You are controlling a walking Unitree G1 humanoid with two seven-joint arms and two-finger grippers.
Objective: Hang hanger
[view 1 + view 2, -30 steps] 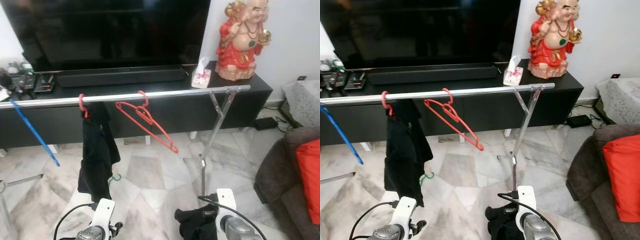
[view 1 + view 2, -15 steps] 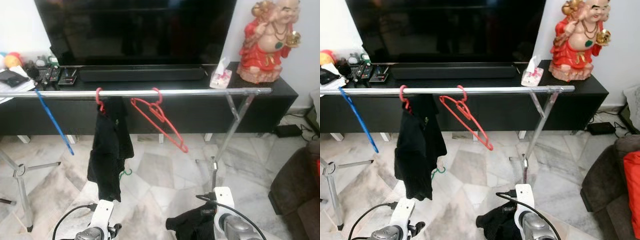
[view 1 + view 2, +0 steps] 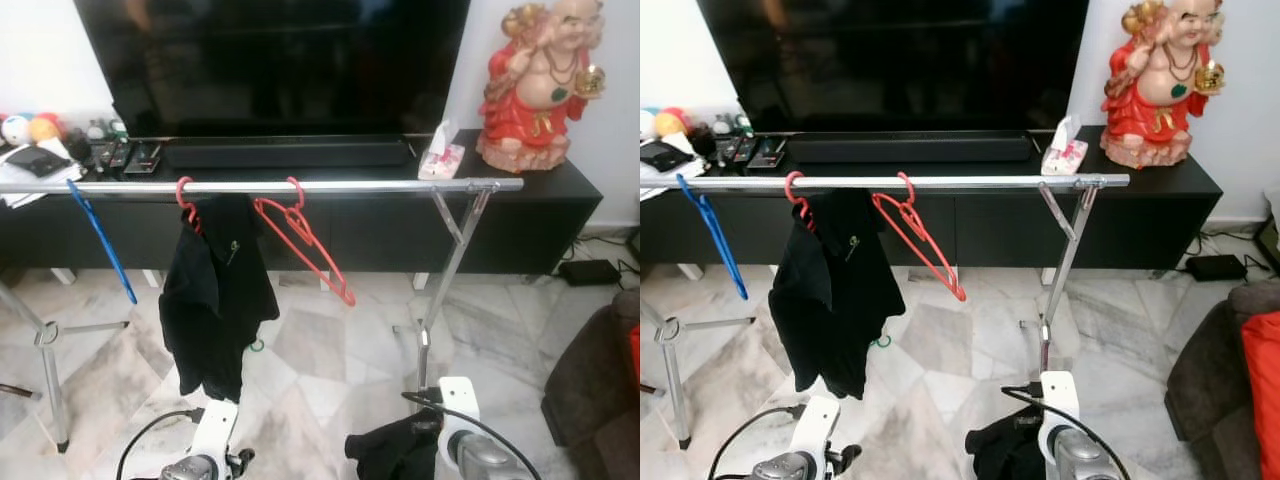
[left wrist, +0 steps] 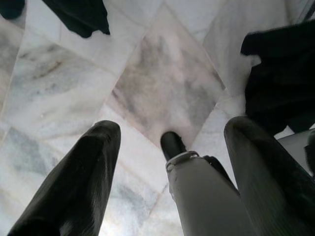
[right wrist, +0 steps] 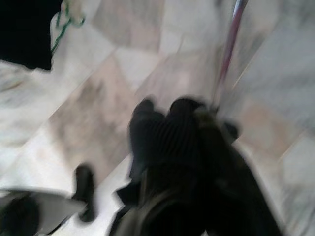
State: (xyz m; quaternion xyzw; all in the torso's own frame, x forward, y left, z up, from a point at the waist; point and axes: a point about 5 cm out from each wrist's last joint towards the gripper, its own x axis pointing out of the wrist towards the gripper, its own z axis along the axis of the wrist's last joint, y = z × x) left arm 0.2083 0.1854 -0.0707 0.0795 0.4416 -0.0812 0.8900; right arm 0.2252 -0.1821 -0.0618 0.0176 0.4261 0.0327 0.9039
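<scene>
A silver clothes rail (image 3: 380, 185) runs across in front of the TV cabinet. A black shirt (image 3: 215, 300) hangs from it on a red hanger (image 3: 184, 198). Beside that an empty red hanger (image 3: 305, 240) hangs tilted, and a blue hanger (image 3: 100, 238) hangs further left. My right gripper (image 5: 182, 118) is well above the floor, shut on a bunched black garment (image 3: 390, 455); the wrist view is blurred. Well above the floor my left gripper (image 4: 172, 125) stands open with nothing between its fingers.
The rail's right leg (image 3: 440, 290) stands just beyond my right arm, its left foot (image 3: 45, 345) at far left. A green hanger (image 3: 258, 346) lies on the marble floor behind the shirt. A sofa (image 3: 1230, 380) is at right. The black TV cabinet (image 3: 520, 210) carries a red statue (image 3: 535, 85).
The camera has swung, so the rail sits more centred and its left foot shows. The hangers on the rail stay put, and my right gripper still holds the black garment.
</scene>
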